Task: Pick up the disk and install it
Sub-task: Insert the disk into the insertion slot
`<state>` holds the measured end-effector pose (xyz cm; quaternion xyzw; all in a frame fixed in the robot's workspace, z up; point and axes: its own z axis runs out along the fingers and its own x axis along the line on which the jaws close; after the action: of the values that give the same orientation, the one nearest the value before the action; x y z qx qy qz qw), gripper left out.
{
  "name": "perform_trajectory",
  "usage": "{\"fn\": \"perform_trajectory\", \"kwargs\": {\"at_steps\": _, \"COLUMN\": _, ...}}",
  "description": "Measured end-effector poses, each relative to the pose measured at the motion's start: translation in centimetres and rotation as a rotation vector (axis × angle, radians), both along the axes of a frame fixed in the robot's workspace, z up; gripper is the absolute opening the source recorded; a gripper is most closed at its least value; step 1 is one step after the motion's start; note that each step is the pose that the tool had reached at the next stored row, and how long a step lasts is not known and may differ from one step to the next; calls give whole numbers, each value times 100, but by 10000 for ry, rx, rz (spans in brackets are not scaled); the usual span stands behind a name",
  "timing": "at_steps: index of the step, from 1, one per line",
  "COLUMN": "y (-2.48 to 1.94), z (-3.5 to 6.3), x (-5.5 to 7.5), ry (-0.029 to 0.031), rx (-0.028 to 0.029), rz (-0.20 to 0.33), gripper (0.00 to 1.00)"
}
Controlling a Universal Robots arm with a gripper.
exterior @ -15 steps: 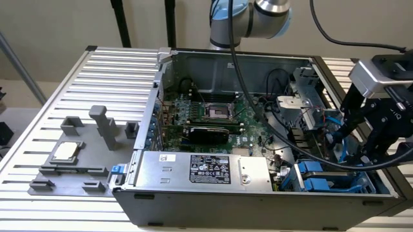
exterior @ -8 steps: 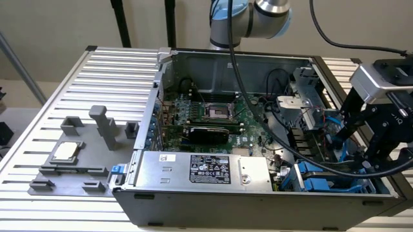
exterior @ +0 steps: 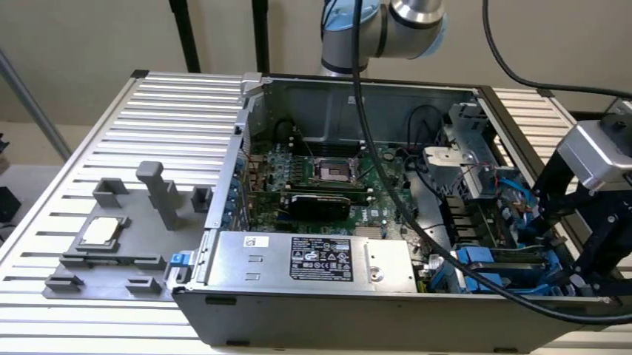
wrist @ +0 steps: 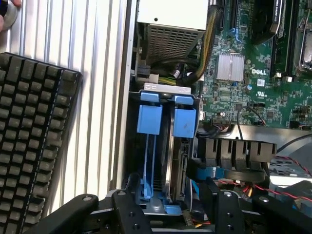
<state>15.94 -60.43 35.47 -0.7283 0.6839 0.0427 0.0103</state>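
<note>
Exterior view, 9 o'clock: slatted bench (exterior: 188, 103) carries a grey fixture (exterior: 148, 222). A small square silver chip (exterior: 102, 231) sits on it, well apart from the work.

Centre: open PC case (exterior: 247, 148) on the bench. Motherboard (exterior: 326, 174) lies flat inside. Grey power supply (exterior: 316, 259) with a black label is at 6 o'clock, against the near wall. The arm (exterior: 385, 29) comes in from 12 o'clock, with a black cable draped across the case.

4 o'clock: drive bay (exterior: 493, 266) in the case corner, blue plastic showing in it. The claw (exterior: 582, 274) hangs just beside it, at the case's edge.

Wrist view: a keyboard (wrist: 29, 136) lies on the bench outside the case wall. The disk (wrist: 170, 156) stands on edge down in the bay, beside the power supply. Two blue tabs (wrist: 149, 117) sit side by side at its exposed end; I can't tell whether they belong to one carrier or two.

The claw (wrist: 173, 200) is spread apart, one black finger (wrist: 131, 202) on either side of the blue carrier frame. It isn't clamping anything. The view is too tight to say whether a finger brushes the frame.
</note>
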Motion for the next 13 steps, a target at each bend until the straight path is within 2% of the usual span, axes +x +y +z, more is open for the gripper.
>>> {"fn": "perform_trajectory", "kwargs": {"at_steps": 2, "y": -17, "z": 1, "x": 39, "ry": 25, "rx": 47, "rz": 0, "gripper": 60}}
{"fn": "perform_trajectory", "kwargs": {"at_steps": 8, "y": -18, "z": -1, "x": 122, "ry": 54, "rx": 276, "rz": 89, "gripper": 60}}
{"fn": "perform_trajectory", "kwargs": {"at_steps": 10, "y": -18, "z": -3, "x": 141, "ry": 61, "rx": 330, "rz": 180, "gripper": 60}}
{"fn": "perform_trajectory", "kwargs": {"at_steps": 13, "y": -17, "z": -11, "x": 165, "ry": 71, "rx": 368, "rz": 356, "gripper": 60}}
